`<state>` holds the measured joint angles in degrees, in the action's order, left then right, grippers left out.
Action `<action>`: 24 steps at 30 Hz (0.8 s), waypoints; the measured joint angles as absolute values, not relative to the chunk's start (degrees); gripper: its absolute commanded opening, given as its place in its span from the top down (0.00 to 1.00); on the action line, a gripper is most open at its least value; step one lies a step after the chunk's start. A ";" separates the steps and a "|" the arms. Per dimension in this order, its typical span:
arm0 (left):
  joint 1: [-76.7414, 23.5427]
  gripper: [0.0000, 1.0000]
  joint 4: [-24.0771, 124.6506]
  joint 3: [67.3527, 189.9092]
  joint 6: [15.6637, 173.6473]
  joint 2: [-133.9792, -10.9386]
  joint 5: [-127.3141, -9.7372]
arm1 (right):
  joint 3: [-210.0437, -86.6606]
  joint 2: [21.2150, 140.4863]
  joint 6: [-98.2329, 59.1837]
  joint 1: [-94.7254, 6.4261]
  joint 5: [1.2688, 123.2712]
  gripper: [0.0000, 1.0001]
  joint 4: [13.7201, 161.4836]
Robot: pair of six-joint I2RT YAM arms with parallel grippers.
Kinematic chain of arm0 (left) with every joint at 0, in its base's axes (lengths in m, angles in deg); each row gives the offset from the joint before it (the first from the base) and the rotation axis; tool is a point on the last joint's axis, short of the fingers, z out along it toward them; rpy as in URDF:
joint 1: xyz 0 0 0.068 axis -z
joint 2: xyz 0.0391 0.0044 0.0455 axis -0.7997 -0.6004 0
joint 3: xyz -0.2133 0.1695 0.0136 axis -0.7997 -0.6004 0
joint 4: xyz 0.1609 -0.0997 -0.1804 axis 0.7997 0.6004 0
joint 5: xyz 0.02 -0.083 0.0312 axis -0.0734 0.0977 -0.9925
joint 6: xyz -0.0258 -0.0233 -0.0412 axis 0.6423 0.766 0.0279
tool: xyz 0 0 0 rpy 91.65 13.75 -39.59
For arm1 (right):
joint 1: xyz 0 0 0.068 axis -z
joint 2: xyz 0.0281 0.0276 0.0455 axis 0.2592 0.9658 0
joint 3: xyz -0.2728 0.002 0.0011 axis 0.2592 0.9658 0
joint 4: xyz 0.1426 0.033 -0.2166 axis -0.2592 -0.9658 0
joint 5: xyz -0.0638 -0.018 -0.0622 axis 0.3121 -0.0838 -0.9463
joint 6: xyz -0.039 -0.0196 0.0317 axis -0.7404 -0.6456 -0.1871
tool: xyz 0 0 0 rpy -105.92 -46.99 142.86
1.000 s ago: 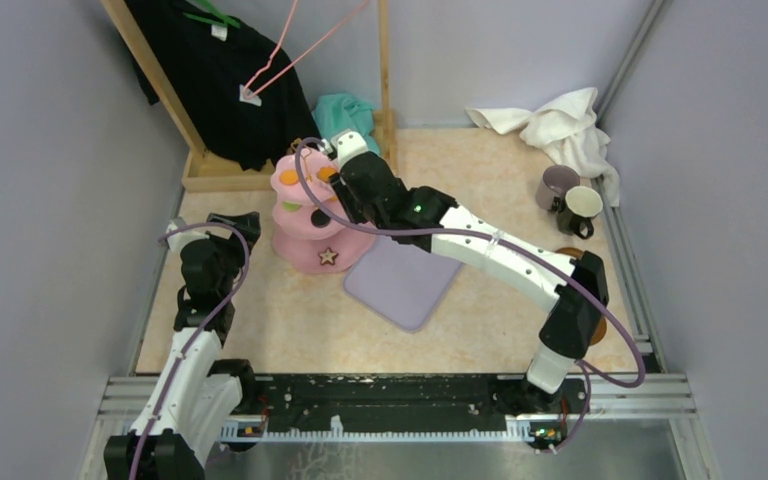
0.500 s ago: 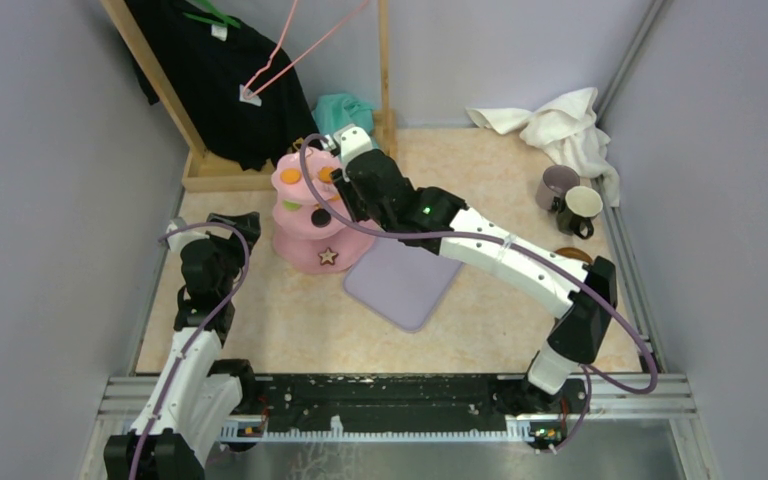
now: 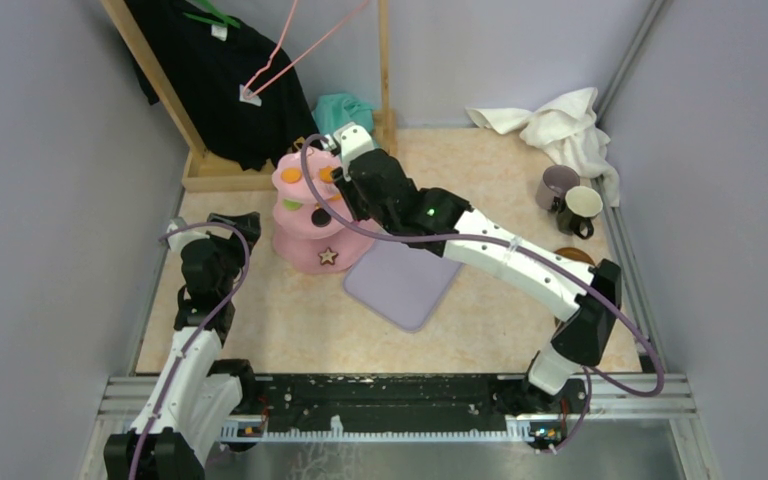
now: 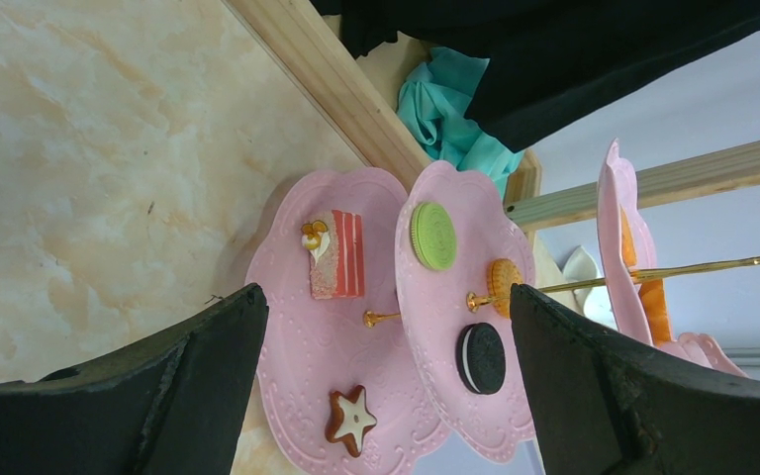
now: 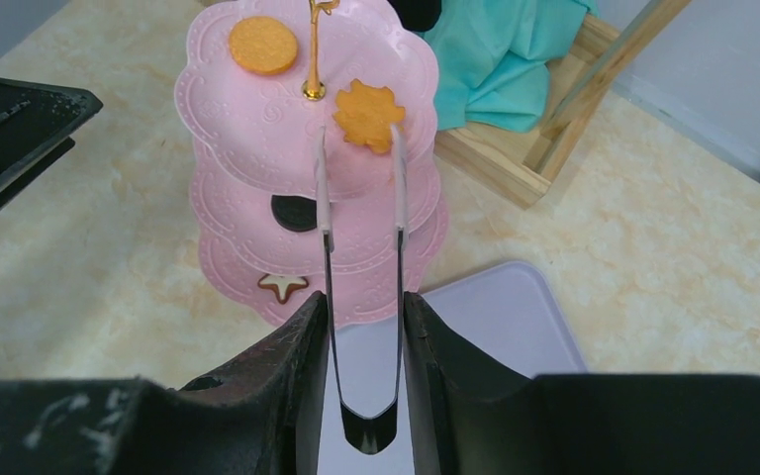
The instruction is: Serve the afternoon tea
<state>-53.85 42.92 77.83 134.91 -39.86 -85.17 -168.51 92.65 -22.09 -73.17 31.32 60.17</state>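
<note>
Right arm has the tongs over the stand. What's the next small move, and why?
Probably ease the right gripper down slightly and squeeze. Its tongs are spread, with the tips roughly either side of the orange flower cookie on the top tier, and are not yet pinching it.

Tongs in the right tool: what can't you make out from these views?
Right wrist: whether the tongs in the right tool touch the orange cookie or hover over it; the downward angle hides any gap.
Top external: tongs tips hidden by the right arm; brown saucer mostly covered by that arm too.
Left wrist: top tier of the stand edge-on, its sweets barely visible.
</note>
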 measured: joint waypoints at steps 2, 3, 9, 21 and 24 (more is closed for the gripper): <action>-53.85 0.03 42.92 77.83 134.91 -39.90 -85.17 | -168.51 92.17 -22.33 -73.41 31.21 0.71 60.52; -53.85 0.03 42.92 77.83 134.91 -39.93 -85.17 | -168.51 91.95 -22.39 -73.54 31.12 0.72 60.69; -53.85 0.03 42.92 77.83 134.91 -39.93 -85.17 | -168.51 90.68 -23.20 -74.11 30.60 0.72 61.52; -53.85 0.04 42.92 77.83 134.89 -39.90 -85.17 | -161.80 82.47 -24.19 -77.35 26.82 0.72 63.25; -53.85 0.04 42.92 77.83 134.89 -39.90 -85.15 | -154.08 75.01 -23.01 -77.92 24.87 0.72 64.60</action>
